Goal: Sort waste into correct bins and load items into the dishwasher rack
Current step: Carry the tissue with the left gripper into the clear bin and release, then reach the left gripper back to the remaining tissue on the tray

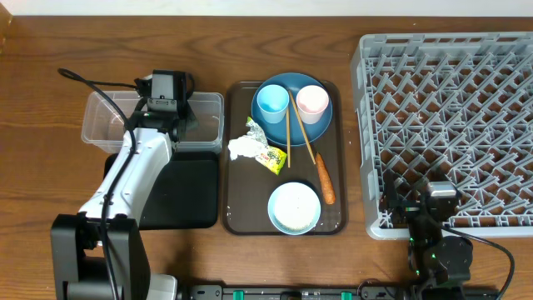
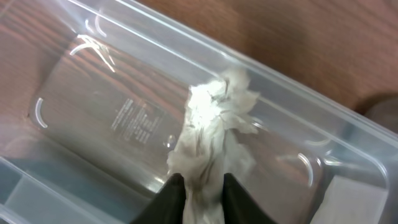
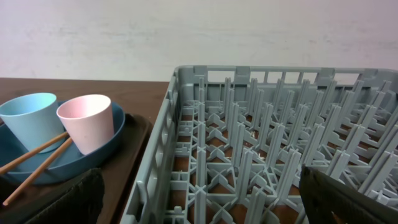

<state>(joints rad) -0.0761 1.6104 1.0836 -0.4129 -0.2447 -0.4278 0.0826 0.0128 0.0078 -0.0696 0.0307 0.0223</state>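
Crumpled white tissue (image 2: 214, 134) is pinched by the left tool (image 2: 204, 186) inside the clear tub (image 2: 93, 99), while the right tool (image 3: 202, 193) is held spread over the dishwasher rack (image 3: 261, 124).

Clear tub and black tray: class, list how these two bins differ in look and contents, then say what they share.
The clear tub is see-through with tall walls; the black tray is opaque and shallow. The clear tub holds a crumpled tissue; the black tray's visible part shows nothing in it. Both are rectangular, similar in size, and sit left of the brown serving tray.
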